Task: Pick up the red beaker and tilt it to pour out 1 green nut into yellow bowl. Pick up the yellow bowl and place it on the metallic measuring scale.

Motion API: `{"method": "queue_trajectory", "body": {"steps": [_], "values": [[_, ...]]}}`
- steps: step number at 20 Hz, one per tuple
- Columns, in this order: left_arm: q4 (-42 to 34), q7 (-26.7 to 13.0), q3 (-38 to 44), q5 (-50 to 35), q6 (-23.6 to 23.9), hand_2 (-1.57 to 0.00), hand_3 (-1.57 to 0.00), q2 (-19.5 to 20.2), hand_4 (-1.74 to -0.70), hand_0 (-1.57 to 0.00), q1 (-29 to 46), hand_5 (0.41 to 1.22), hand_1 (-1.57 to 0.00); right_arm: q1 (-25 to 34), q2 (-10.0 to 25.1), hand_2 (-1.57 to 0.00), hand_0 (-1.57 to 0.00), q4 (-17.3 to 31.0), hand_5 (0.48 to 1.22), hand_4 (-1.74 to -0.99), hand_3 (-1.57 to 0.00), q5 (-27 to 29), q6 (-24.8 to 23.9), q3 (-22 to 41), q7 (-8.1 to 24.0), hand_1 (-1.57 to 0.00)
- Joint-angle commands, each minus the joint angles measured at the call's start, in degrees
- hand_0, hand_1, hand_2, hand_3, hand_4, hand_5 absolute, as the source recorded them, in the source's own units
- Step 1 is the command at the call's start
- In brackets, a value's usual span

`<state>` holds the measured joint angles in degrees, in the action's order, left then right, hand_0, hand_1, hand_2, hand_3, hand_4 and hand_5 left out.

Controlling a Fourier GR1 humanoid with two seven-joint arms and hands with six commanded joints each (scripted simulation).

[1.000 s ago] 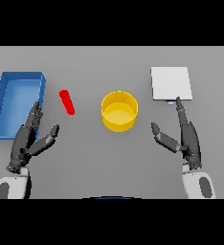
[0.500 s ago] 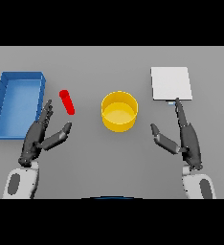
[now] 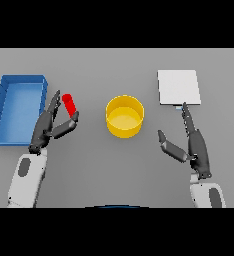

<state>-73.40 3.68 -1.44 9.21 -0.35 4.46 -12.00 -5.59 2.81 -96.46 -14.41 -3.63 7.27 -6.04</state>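
The red beaker (image 3: 69, 104) stands upright on the grey table, left of the yellow bowl (image 3: 124, 116). My left hand (image 3: 50, 127) is open right beside the beaker, its straight fingers to the beaker's left and its thumb just below it. Whether the hand touches the beaker is unclear. No green nut shows. The metallic measuring scale (image 3: 178, 87) is a pale square plate at the back right. My right hand (image 3: 193, 145) rests open in front of the scale, fingertips near its front edge.
A blue open bin (image 3: 18, 107) stands at the far left, close beside my left hand. Bare grey table lies between the bowl and the scale.
My left hand has moved forward and to the right, from beside the blue bin up to the red beaker. The right hand, bowl and scale have stayed put.
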Motion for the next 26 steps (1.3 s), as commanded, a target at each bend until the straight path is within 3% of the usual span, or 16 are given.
{"method": "queue_trajectory", "body": {"steps": [1, 8, 12, 18, 19, 21, 23, 26], "values": [[1.2, 0.4, 0.3, -0.2, -0.3, 0.00, 0.00, 0.1, -1.28, 0.00, -0.9, 0.680, 0.00, 0.1, -0.2, 0.00, 0.00, 0.0, 0.635, -1.267, 0.00, -0.4, -0.3, 0.2, 0.9, 0.00], [9.3, 0.8, 0.9, 1.3, 1.2, 0.00, 0.00, -0.9, -1.29, 0.00, -7.8, 0.686, 0.00, 0.9, 0.6, 0.00, 0.00, -0.6, 0.644, -1.267, 0.00, 0.3, 0.1, -0.6, 2.4, 0.00], [12.3, 0.9, 1.8, 1.1, 1.1, 0.00, 0.00, -0.6, -1.29, 0.00, -10.5, 0.683, 0.00, -0.4, 0.3, 0.00, 0.00, -1.1, 0.638, -1.265, 0.00, 1.0, 0.3, -0.6, 1.4, 0.00], [17.4, 5.0, 3.5, -0.3, 1.1, 0.00, 0.00, -2.0, -1.35, 0.00, -13.3, 0.704, 0.00, 0.2, 0.7, 0.00, 0.00, -0.8, 0.641, -1.261, 0.00, 0.3, 0.0, -0.7, 1.5, 0.00], [18.3, 5.6, 4.2, -0.8, 1.6, -0.07, -0.03, -2.3, -1.38, 0.00, -14.1, 0.724, -0.03, 0.4, 0.3, 0.00, 0.00, -0.4, 0.642, -1.259, 0.00, -0.1, -0.3, -0.5, 1.8, 0.00], [20.0, 5.8, 5.7, -2.2, 2.1, -0.36, -0.29, -3.0, -1.45, -0.29, -15.2, 0.783, -0.33, 0.1, 0.5, 0.00, 0.00, -0.7, 0.644, -1.258, 0.00, 0.1, -0.3, -0.8, 2.0, 0.00], [21.5, 5.4, 6.1, -1.4, 3.5, -0.73, -0.72, -2.8, -1.50, -0.66, -16.0, 0.941, -0.70, -0.3, 0.6, 0.00, 0.00, -0.8, 0.644, -1.255, 0.00, 0.0, -0.4, -0.8, 1.8, 0.00], [20.5, 4.8, 4.2, 0.1, 4.2, -1.14, -0.97, -2.8, -1.60, -1.11, -16.3, 1.078, -1.12, -0.3, 0.2, 0.00, 0.00, 0.0, 0.644, -1.252, 0.00, 0.1, -0.5, -0.7, 1.3, 0.00]]}}
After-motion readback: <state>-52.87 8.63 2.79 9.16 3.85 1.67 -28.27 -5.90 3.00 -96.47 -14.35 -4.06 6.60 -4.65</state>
